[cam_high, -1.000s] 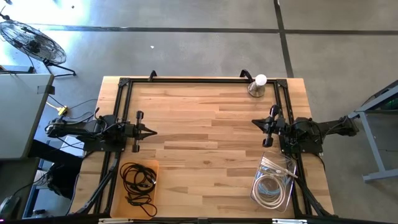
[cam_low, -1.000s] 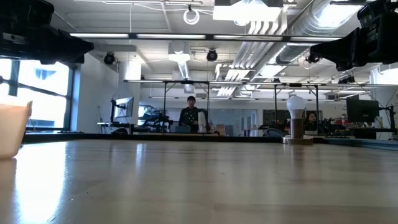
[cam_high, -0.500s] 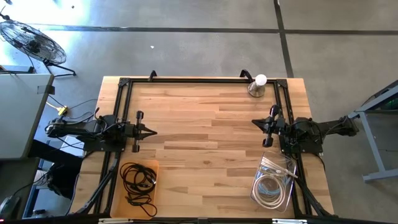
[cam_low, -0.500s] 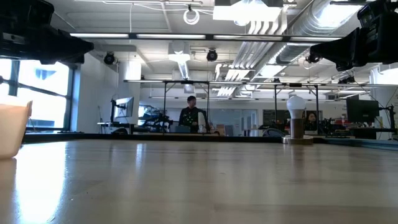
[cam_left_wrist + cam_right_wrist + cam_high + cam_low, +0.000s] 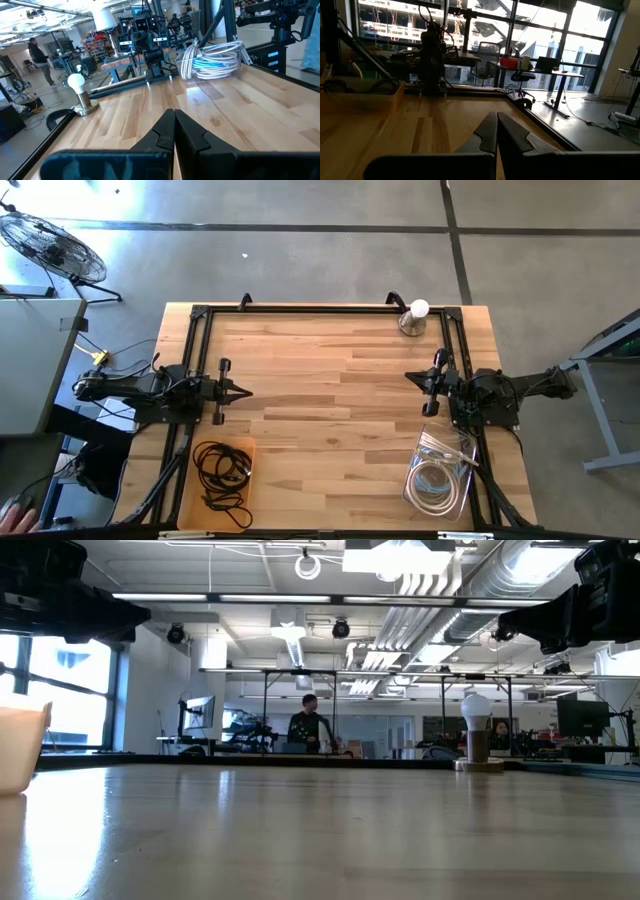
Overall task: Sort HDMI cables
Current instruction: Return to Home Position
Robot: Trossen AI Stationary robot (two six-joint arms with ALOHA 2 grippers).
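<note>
Resting at the left edge of the table (image 5: 330,380), the left gripper (image 5: 245,391) points inward over the wood, its fingers (image 5: 161,134) pressed together with nothing between them. Opposite it, at the right edge, the right gripper (image 5: 412,376) points inward too, its fingers (image 5: 486,131) likewise closed and empty. Beside the left arm, at the table corner low in the high view, an orange bin (image 5: 186,492) holds a loose tangle of black HDMI cables (image 5: 225,465). At the matching corner beside the right arm, a transparent bin (image 5: 468,465) holds the white HDMI cables (image 5: 435,480) in coils, one tinted bluish. A bulb on a small stand (image 5: 413,317) sits at the far edge, near the right arm's side. A person (image 5: 305,725) stands far back in the room.
</note>
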